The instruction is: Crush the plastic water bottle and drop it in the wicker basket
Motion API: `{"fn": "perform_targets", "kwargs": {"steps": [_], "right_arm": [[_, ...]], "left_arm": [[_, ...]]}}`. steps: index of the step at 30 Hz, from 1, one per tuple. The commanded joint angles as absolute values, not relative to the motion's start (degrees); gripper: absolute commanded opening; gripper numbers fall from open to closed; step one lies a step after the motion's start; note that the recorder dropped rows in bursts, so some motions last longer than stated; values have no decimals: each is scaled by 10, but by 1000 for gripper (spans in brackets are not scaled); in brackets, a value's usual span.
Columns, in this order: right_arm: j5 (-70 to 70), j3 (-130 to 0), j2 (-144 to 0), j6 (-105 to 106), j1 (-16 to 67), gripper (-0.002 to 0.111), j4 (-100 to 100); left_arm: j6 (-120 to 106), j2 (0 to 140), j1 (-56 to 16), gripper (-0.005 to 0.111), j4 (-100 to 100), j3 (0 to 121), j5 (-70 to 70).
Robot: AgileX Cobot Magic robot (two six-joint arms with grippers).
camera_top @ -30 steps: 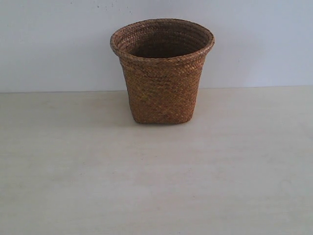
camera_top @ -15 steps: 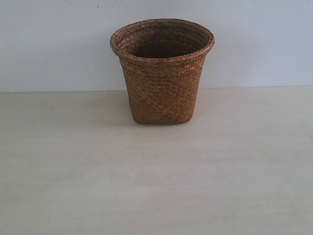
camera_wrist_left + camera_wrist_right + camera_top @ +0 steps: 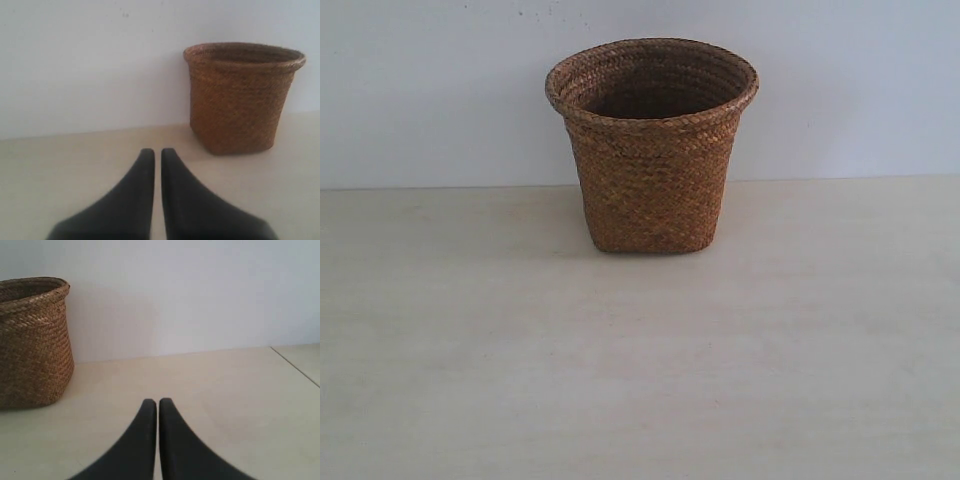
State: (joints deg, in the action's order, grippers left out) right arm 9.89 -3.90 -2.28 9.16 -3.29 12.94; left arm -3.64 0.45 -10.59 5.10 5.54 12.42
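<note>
Basket (image 3: 650,185): brown woven wicker, upright on the table (image 3: 640,380). It sits at 12 o'clock from the centre of the exterior view, near the table's far edge and just before the wall (image 3: 420,90). The round rolled rim flares wide and the body narrows to a squarish base. The mouth faces up. The inside is in dark shadow with only the upper woven rings showing, so what lies at the bottom cannot be told. A faint shadow falls on the table at 9 o'clock of the base.

Left gripper (image 3: 154,152): two black fingers (image 3: 135,200) side by side with only a thin slit between the tips. Closed, nothing held. It sits high over the table, pointing toward the wall. Basket (image 3: 240,100) stands ahead and off to one side, well apart from the tips.

Right gripper (image 3: 153,402): same posture, fingers nearly pressed together, closed on nothing. Basket (image 3: 30,350) stands ahead and off to one side, partly cut by the frame edge and well apart from the tips. A thin straight line (image 3: 295,367) crosses the table on the side away from the basket.

Table: pale, faint wood grain. Wall: plain, pale grey-white.
</note>
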Motion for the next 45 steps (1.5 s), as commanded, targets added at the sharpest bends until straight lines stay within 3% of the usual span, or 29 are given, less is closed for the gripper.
{"fn": "perform_targets", "kwargs": {"steps": [1,45], "right_arm": [[97,-39,-19,95,-34,0,129],[97,-39,-19,95,-34,0,130]], "left_arm": [[-24,0,-80,4,49,35,135],[-26,0,-63,4,35,0,159]]}}
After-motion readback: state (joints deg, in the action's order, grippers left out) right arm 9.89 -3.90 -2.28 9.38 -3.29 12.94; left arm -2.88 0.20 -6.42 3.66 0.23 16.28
